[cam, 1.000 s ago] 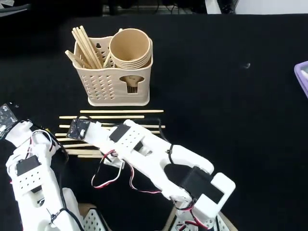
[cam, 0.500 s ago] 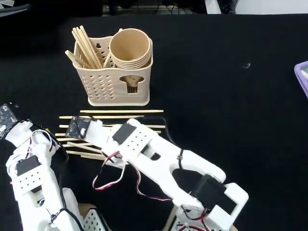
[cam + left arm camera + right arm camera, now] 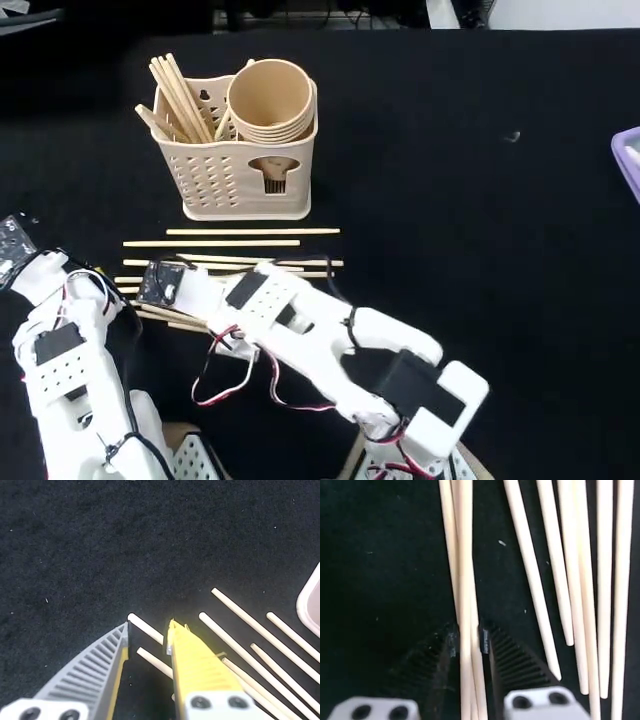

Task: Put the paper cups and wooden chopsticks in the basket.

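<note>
A beige slotted basket point(image 3: 240, 175) at the back holds a stack of paper cups point(image 3: 271, 98) and several upright chopsticks point(image 3: 178, 95). Several wooden chopsticks point(image 3: 250, 232) lie in rows on the black cloth in front of it. The right arm point(image 3: 290, 310) stretches over their left ends. My right gripper point(image 3: 466, 635) has its black fingers slightly open around a chopstick point(image 3: 465, 570), with a second one pressed against it. My left gripper point(image 3: 149, 625) stands open, grey and yellow fingers either side of a chopstick end point(image 3: 145, 628). The left arm point(image 3: 60, 350) sits at the front left.
More loose chopsticks point(image 3: 570, 565) lie beside the ones between the right fingers. A purple object point(image 3: 628, 160) pokes in at the right edge. The basket's corner point(image 3: 311, 605) lies beyond the left gripper. Open black cloth spreads across the right half of the table.
The right arm's wrist has drawn slightly back toward the front of the table, and the chopsticks at its tip now lie a little tilted. The left arm has not moved.
</note>
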Available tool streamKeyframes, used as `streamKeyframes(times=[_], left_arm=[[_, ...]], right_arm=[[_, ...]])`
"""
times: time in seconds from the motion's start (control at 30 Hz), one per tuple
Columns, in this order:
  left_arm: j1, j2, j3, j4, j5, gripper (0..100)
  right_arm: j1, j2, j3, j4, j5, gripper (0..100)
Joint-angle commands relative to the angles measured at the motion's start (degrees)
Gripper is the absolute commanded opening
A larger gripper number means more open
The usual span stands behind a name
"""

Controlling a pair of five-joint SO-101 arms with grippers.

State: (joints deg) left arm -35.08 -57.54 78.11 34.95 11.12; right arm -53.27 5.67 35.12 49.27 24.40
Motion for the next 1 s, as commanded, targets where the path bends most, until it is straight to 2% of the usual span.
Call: streamKeyframes(times=[0.0, 0.07, 0.4, 0.8, 0.97], left_arm=[[-0.04, -1.05, -0.57, -0.97, 0.18, 14], [-0.04, -1.05, -0.57, -0.97, 0.18, 14], [-0.04, -1.05, -0.57, -0.97, 0.18, 14], [-0.04, -1.05, -0.57, -0.97, 0.18, 14], [-0.04, -1.05, -0.57, -0.97, 0.18, 14]], right_arm=[[-2.29, 0.92, -2.51, -0.18, 0.0, 7.6], [-2.02, 0.66, -2.86, -0.18, 0.0, 1.1], [1.23, -13.23, -4.35, 8.0, 0.0, 1.1], [9.05, -26.24, -3.91, 8.26, 0.0, 1.1], [9.93, -27.21, -5.85, 6.07, 0.0, 1.1]])
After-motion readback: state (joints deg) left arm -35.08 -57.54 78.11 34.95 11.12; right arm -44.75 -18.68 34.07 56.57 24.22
